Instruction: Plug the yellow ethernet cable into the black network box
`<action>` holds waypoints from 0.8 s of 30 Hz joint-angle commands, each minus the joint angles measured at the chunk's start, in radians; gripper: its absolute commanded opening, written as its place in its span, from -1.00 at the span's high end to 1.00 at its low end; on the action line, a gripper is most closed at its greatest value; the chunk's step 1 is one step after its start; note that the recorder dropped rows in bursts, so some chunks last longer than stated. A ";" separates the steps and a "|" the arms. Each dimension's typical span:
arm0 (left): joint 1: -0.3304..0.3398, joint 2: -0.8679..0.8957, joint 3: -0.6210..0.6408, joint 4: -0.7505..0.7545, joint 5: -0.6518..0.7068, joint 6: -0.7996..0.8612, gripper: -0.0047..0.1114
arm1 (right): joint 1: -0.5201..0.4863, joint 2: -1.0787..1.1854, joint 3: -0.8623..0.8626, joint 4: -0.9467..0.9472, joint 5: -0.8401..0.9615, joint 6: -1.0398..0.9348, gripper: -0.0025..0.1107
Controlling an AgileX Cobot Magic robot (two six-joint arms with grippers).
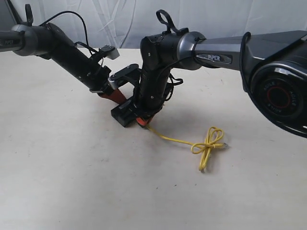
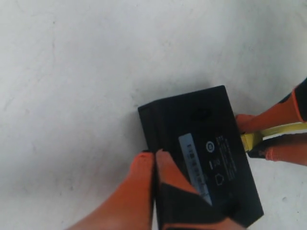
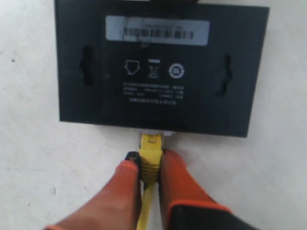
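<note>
The black network box (image 3: 158,72) lies flat on the table with its pale label strip (image 3: 157,29) facing up. My right gripper (image 3: 149,160) is shut on the yellow boot of the yellow ethernet cable (image 3: 150,148), whose plug tip meets the box's side edge. From there the cable (image 1: 172,139) trails over the table to its knotted loop (image 1: 209,143) and free end. On the opposite side, my left gripper (image 2: 154,154) is shut on the box (image 2: 201,139) edge, one orange finger over the top face. In the exterior view both grippers (image 1: 116,98) (image 1: 142,120) flank the box (image 1: 122,115).
The pale table (image 1: 72,182) extends around the box. The right arm's large body (image 1: 268,72) hangs over the table's right side. A white curtain (image 1: 120,19) runs behind the table's back edge.
</note>
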 commanded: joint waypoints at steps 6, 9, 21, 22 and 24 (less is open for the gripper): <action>-0.011 0.000 -0.001 -0.044 0.060 -0.017 0.85 | -0.002 -0.004 -0.014 -0.016 0.001 -0.001 0.96; -0.011 0.000 -0.001 -0.047 0.060 -0.024 0.72 | -0.002 -0.006 -0.014 -0.016 0.012 -0.001 0.75; -0.011 0.000 -0.001 -0.028 0.060 -0.072 0.71 | -0.002 -0.011 -0.014 -0.021 0.101 -0.004 -0.03; -0.009 0.000 -0.001 -0.006 0.036 -0.104 0.71 | -0.002 -0.018 -0.014 -0.033 0.130 -0.006 -0.03; -0.006 0.000 -0.001 0.013 0.004 -0.140 0.71 | -0.002 -0.034 -0.014 -0.047 0.152 -0.006 -0.03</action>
